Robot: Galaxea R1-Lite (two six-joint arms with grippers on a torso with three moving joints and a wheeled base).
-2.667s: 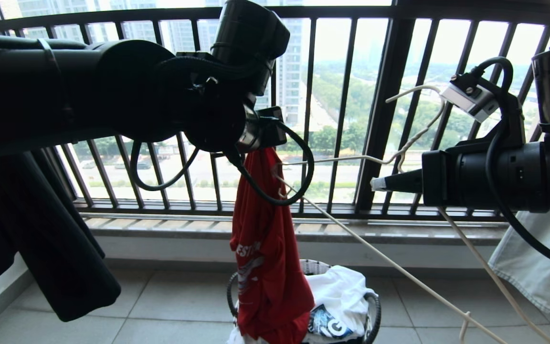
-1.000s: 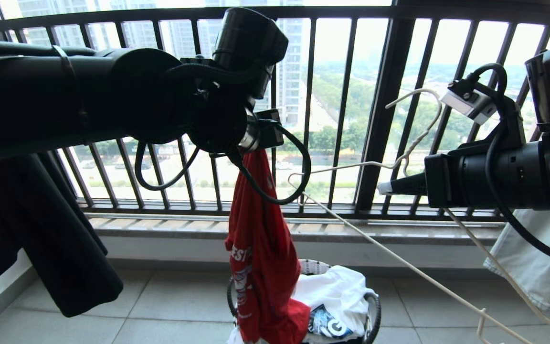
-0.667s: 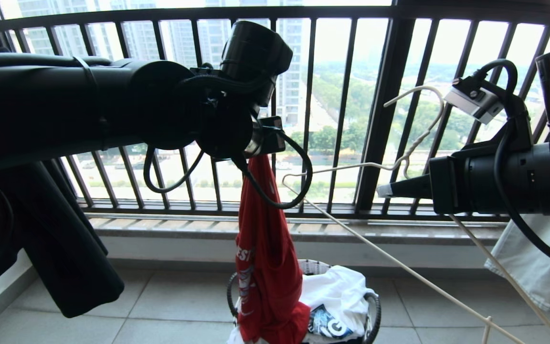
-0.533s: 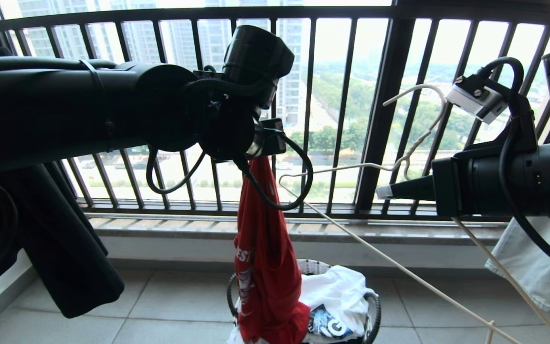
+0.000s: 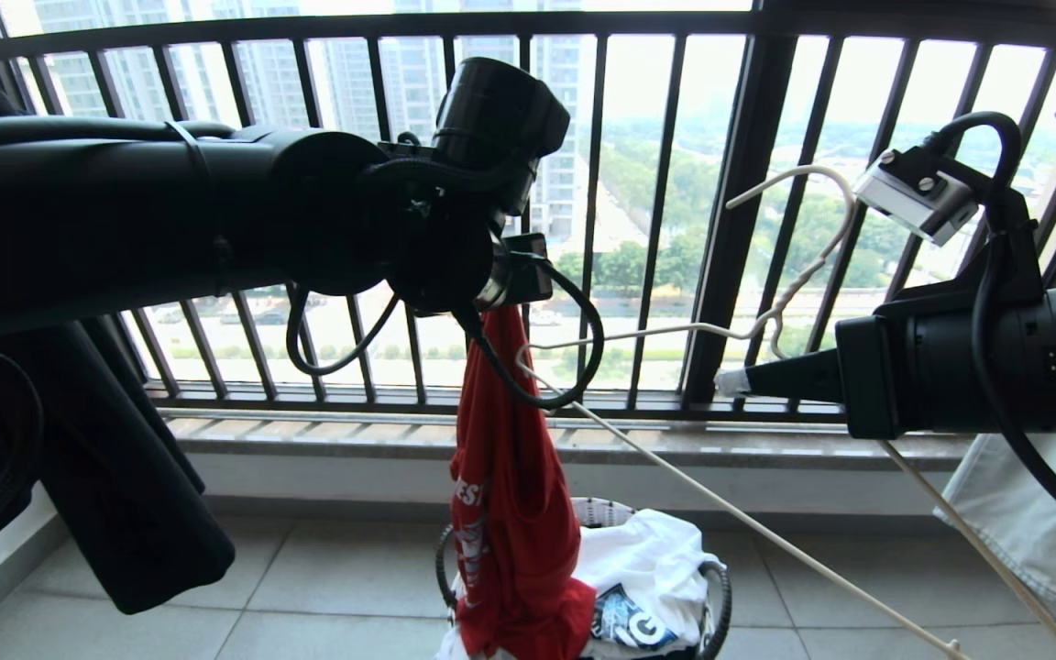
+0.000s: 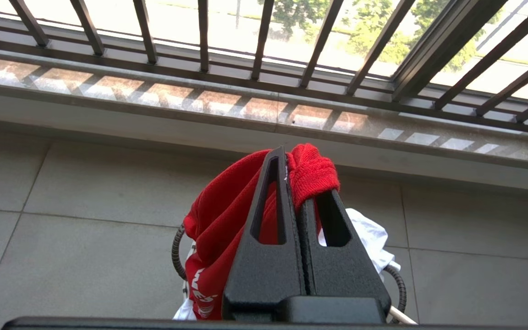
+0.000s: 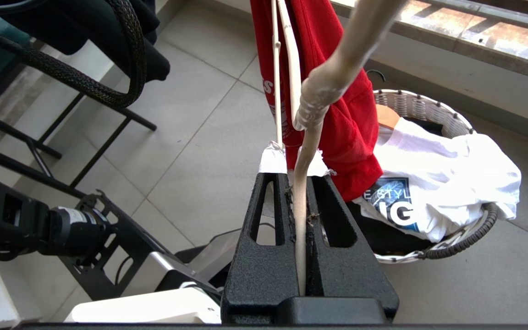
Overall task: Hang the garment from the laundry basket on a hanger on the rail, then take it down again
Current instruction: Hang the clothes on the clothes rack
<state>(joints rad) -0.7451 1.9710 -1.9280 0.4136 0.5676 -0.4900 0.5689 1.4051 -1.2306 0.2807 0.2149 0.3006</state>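
Left end effector (image 6: pixel 298 183) raised before the dark window railing (image 5: pixel 730 229), clenched on a bunched fold at the top of the red garment (image 5: pixel 510 513); in the head view its fingers are hidden behind the arm's own wrist housing and cable loop, and only the left wrist view shows the two black fingers pressed together with red cloth pinched between their tips. The garment hangs straight down in a narrow column — its chest print is folded in on itself, so only a few white letters show — and its lower hem reaches the laundry basket (image 5: pixel 719 587) on the tiled floor, though whether it rests on the rim or inside cannot be told. A white printed T-shirt (image 5: pixel 652 568) lies heaped in the basket, covering most of its contents. Right end effector (image 7: pixel 299 170), at the right of the head view, grips the neck of the off-white hanger (image 5: pixel 675 328), the wire clamped between its closed fingers. The hanger's hook curves up toward the railing, one shoulder tip lies just beside the garment's top, and its long bar slants down and is cut off at the frame's lower right edge. Pale cloth (image 5: pixel 1023 513) hangs at far right, partly out of view.
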